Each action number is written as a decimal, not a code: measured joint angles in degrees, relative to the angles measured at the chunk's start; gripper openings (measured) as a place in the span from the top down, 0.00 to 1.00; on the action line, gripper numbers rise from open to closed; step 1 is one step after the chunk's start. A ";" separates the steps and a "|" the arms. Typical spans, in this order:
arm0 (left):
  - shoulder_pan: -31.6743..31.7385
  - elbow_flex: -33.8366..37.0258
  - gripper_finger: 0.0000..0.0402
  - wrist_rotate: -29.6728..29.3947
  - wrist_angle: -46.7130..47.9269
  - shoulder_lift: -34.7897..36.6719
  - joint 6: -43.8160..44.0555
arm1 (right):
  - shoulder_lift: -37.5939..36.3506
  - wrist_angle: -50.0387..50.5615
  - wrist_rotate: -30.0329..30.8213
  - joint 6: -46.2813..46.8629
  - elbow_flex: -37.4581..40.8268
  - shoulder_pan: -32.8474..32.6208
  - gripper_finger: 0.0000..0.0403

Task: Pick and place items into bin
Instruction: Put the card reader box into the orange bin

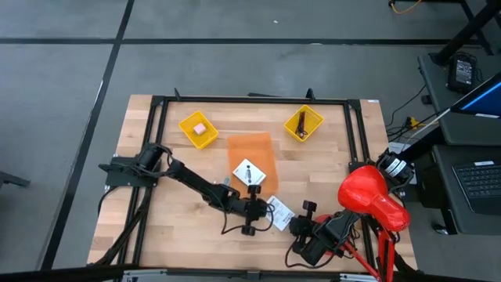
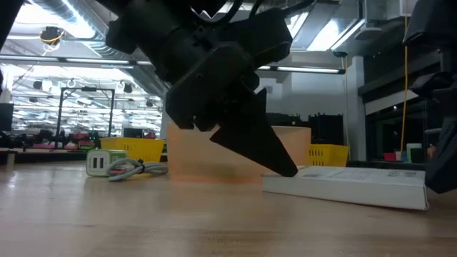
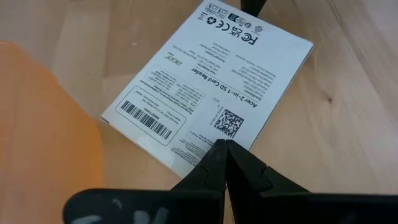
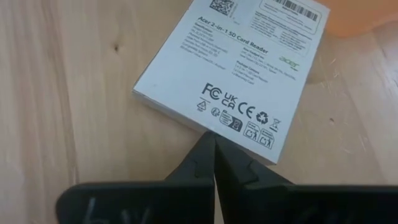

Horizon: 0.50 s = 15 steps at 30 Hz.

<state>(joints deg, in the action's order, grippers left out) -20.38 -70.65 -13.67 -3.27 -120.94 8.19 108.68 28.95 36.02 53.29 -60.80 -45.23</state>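
A white flat card box with black print (image 1: pixel 279 213) lies flat on the wood between my two grippers, also seen in the left wrist view (image 3: pixel 211 81) and the right wrist view (image 4: pixel 239 68). My left gripper (image 3: pixel 224 145) is shut, its tips at one edge of the box. My right gripper (image 4: pixel 215 135) is shut too, its tips at the opposite edge. A second white card with black marks (image 1: pixel 249 174) lies in the orange bin (image 1: pixel 250 149). A pink block (image 1: pixel 200 128) sits in one yellow bin, a dark-red cord (image 1: pixel 301 124) in the other. My left gripper's shut fingertips (image 2: pixel 288 170) meet the white box at its upper edge at one end (image 2: pixel 300 175), slanting down from the table's left. The box lies flat on the table. My right gripper's shut tips stand at the box's printed edge (image 4: pixel 230 127); whether they touch, I cannot tell.
A black frame rail (image 1: pixel 250 99) runs around the work area. The two yellow bins (image 1: pixel 198 129) (image 1: pixel 304 123) stand at the far side, with the orange bin in the middle. A red object (image 1: pixel 372 196) sits by the right arm. A small white adapter with cable (image 2: pixel 107 164) shows in the low view.
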 joint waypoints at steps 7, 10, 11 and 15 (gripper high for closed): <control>-1.39 0.11 1.00 -3.06 -0.78 0.78 -5.35 | -0.14 0.37 0.30 0.54 -0.19 -0.31 1.00; -1.41 0.09 1.00 -3.10 -0.72 0.82 -5.12 | -0.66 0.71 0.36 -0.27 -1.46 -0.94 1.00; -1.44 0.09 1.00 -3.10 -0.77 0.82 -5.02 | -0.90 0.71 0.69 -1.14 -2.12 -1.30 1.00; -1.18 0.13 1.00 -1.92 -0.69 -0.06 -4.63 | -1.11 1.47 2.94 -3.13 -5.41 -1.70 1.00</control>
<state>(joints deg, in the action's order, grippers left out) -21.56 -70.52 -15.60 -3.96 -121.00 3.57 107.57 30.42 38.96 50.16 -66.21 -46.93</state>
